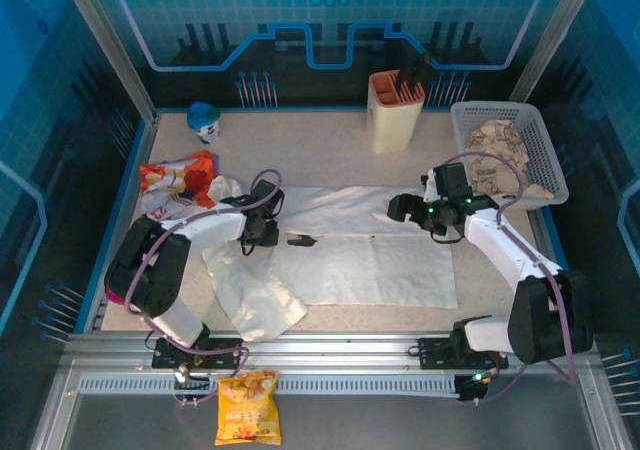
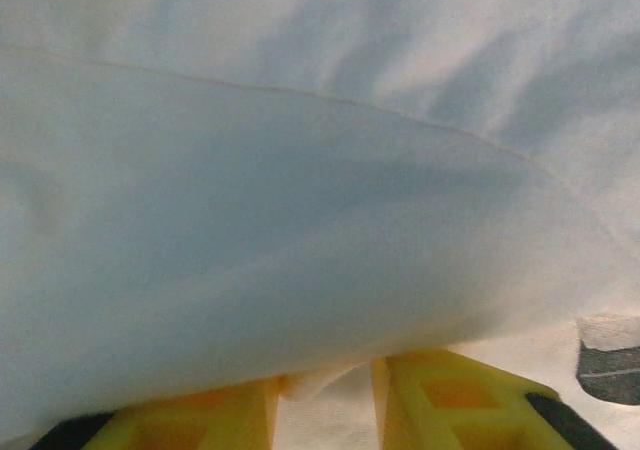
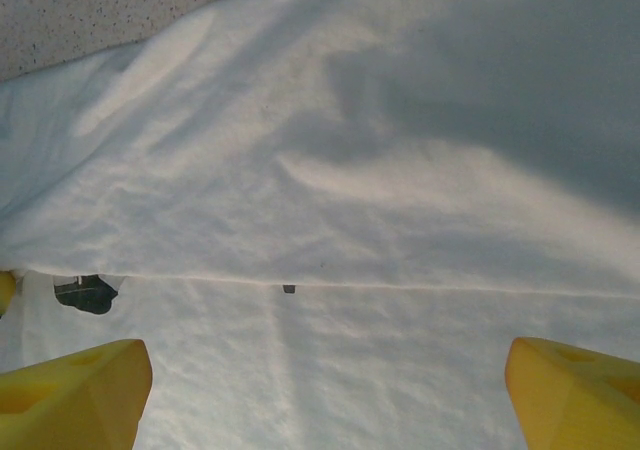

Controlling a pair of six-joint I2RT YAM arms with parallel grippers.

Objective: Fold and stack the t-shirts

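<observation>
Across the middle of the worktop [image 1: 330,145], a white t-shirt [image 1: 370,270], mostly flat, with more white cloth crumpled toward the near left corner. Bears a small dark mark [image 1: 300,238] left of centre.

At the cloth's left edge, the left gripper [image 1: 258,238]. Shows, in its wrist view, yellow fingers [image 2: 460,400] drawn near each other under a raised fold, a nub of cloth in the narrow gap. Cannot tell whether clamped on it or not.

Over the far right part of the shirt, the right gripper [image 1: 395,210]. Stands spread wide and grasps nothing, fingers [image 3: 75,395] on either side of a seam.

In the far right corner, a grey basket [image 1: 458,120] of crumpled brown paper. By the far edge, a cream holder [image 1: 397,115]. At the left edge, an orange packet [image 1: 180,180].
</observation>
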